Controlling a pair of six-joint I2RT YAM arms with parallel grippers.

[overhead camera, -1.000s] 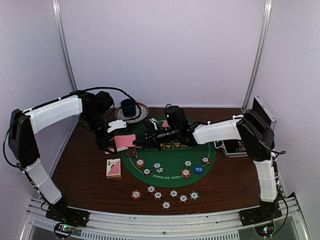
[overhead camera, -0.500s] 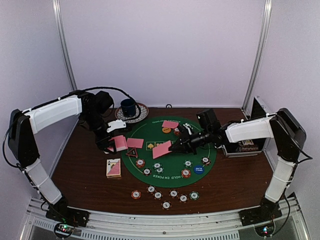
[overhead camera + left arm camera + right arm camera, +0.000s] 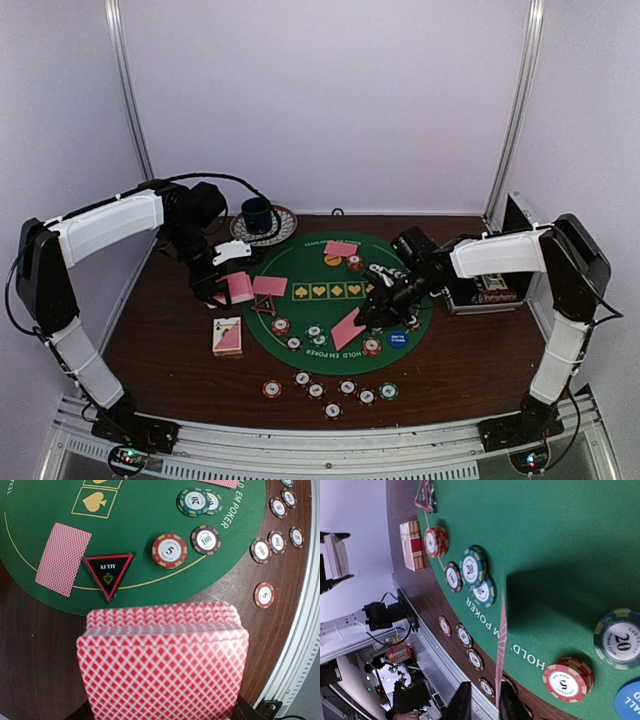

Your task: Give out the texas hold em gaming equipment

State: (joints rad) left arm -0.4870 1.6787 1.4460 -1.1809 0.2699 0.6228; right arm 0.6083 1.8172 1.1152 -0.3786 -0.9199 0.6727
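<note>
Pink-backed card [image 3: 500, 645] stands edge-on between the parted right claw [image 3: 485, 690]; left claw [image 3: 218, 290] clamps the lattice-printed deck [image 3: 162, 665].

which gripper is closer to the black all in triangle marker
Left. The left gripper, holding the card deck, is just beside the triangle marker; the right gripper is across the felt, near the blue disc.

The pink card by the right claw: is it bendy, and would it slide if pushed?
Probably light and thin: edge-on, the card is just a sliver by the right claw. It looks straight there, so likely springy, not floppy. Being flat, it should slide on the green mat, not roll.
</note>
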